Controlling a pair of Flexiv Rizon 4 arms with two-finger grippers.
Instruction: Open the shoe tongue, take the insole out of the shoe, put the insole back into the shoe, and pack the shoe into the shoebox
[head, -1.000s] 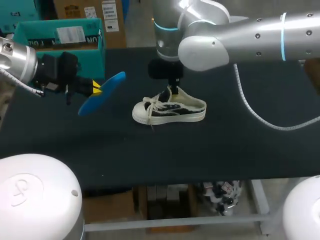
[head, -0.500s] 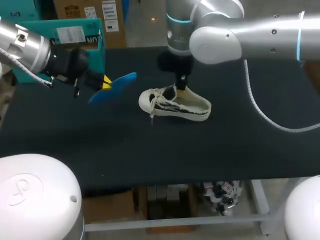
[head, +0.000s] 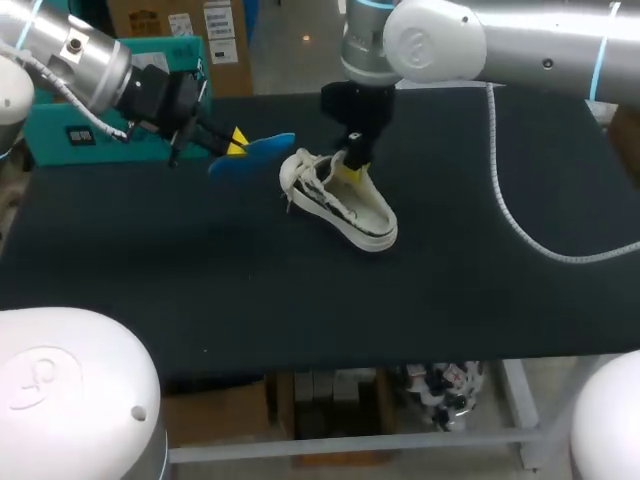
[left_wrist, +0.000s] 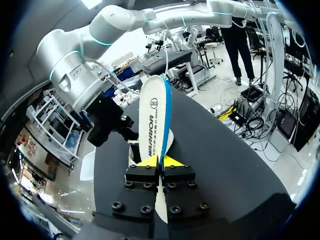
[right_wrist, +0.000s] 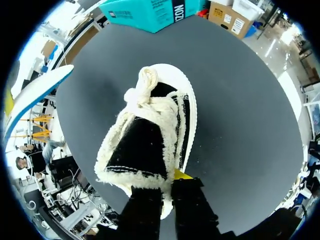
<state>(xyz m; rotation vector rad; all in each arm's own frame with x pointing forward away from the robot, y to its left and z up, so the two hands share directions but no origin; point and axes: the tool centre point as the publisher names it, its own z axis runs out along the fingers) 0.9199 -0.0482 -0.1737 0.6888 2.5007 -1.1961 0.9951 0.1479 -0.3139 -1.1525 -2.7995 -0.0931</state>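
A white shoe with black sides and a fleecy lining hangs tilted over the black table, its laced toe pointing toward the insole. My right gripper is shut on the shoe's collar rim; in the right wrist view the shoe stretches out ahead of the gripper, one finger inside and one outside. My left gripper is shut on the middle part of a blue-and-white insole, held in the air just left of the shoe's toe. In the left wrist view the insole stands edge-on between the yellow tips of the gripper.
A teal shoebox stands at the table's back left, behind my left arm, and shows in the right wrist view as the teal shoebox beyond the shoe's toe. The right arm's grey cable trails over the table's right side.
The right gripper has closed on the shoe's collar, lifted it and turned it so the toe points back-left. The left arm has carried the insole right and farther back, close to the toe.
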